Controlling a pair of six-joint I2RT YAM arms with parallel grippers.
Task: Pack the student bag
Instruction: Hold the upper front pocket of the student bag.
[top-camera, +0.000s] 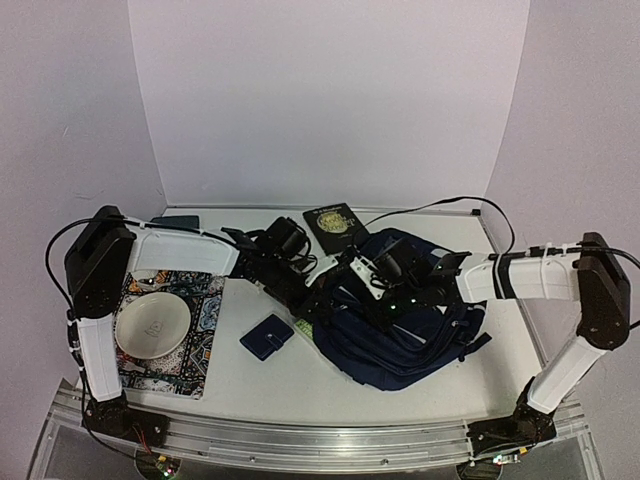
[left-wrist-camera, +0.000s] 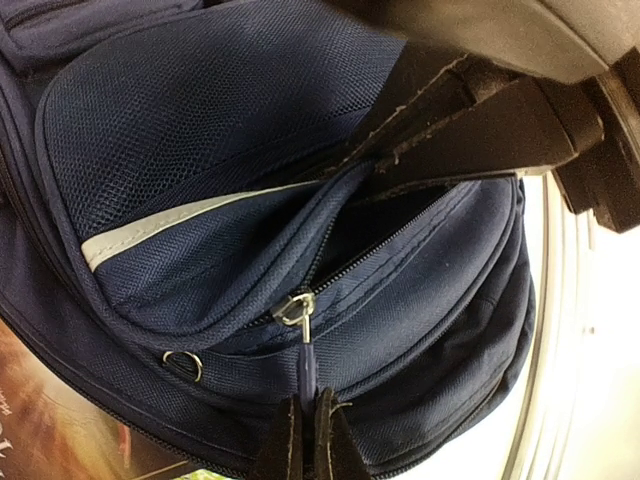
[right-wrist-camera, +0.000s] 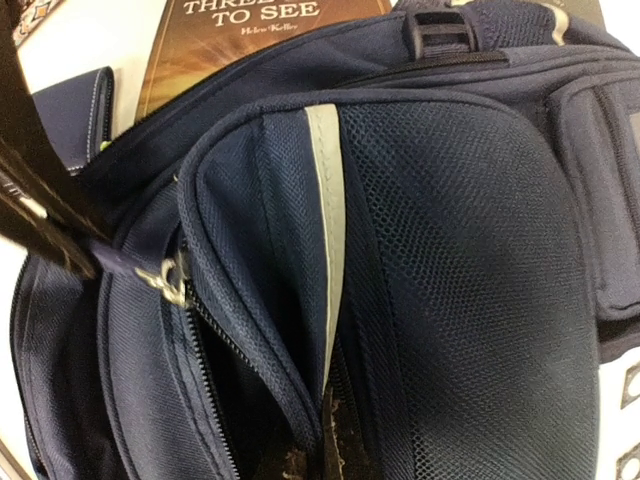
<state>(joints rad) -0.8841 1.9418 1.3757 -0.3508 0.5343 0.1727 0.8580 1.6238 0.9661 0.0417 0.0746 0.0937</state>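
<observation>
From above, the student bag lies on the right half of the bench. A navy wallet sits just left of it, and a white bowl rests on a patterned mat by the left edge.

Left wrist: the left claw is clamped on the zipper pull of the bag's front pocket (the zipper stands partly undone).

Right wrist: the right claw pinches the fabric edge of that pocket's opening. A book shows past the bag's far edge.
</observation>
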